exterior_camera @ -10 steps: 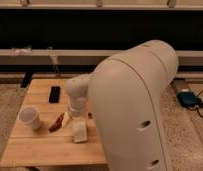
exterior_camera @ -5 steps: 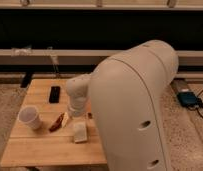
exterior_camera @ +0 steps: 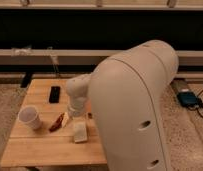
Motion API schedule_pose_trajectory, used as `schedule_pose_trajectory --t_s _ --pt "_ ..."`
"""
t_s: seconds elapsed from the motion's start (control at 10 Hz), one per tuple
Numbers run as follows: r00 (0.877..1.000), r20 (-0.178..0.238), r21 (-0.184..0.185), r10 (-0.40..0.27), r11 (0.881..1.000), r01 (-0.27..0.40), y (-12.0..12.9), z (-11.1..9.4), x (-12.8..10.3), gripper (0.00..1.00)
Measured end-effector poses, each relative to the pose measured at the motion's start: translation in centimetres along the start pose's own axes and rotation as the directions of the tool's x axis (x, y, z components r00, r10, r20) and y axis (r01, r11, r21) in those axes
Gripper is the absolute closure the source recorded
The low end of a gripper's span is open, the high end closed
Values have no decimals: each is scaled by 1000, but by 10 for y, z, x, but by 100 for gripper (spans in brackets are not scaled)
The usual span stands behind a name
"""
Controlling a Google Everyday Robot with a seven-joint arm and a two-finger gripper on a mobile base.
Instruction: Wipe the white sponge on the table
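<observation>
The robot's bulky white arm shell (exterior_camera: 140, 110) fills the near right. Past it, the white sponge (exterior_camera: 80, 132) lies flat on the wooden surface (exterior_camera: 45, 150). The claw (exterior_camera: 72, 116) hangs just behind and above it, its jaws apart and gripping nothing. A red item (exterior_camera: 57, 122) and a paper cup (exterior_camera: 30, 117) sit to the left. Nothing has shifted in the last second — the grasp, and so the wiping, likely hasn't begun.

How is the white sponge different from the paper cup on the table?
The white sponge is a flat rectangular block lying down; the paper cup is round and stands upright, mouth up. The sponge lies near the middle of the table, right by the open gripper; the cup stands near the left edge, apart from the gripper. Both are whitish and rest on the table.
</observation>
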Motion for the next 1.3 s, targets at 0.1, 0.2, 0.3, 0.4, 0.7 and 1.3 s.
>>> schedule_pose_trajectory --t_s 0.1,0.2,0.3,0.4,0.7,1.3 --pt "1000 0 0 0 1000 0 0 0 0 20" --pt "1000 0 0 0 1000 0 0 0 0 20" --pt "1000 0 0 0 1000 0 0 0 0 20" --pt "1000 0 0 0 1000 0 0 0 0 20" --pt "1000 0 0 0 1000 0 0 0 0 20" --pt "1000 -7 103 -10 995 10 1 8 0 20"
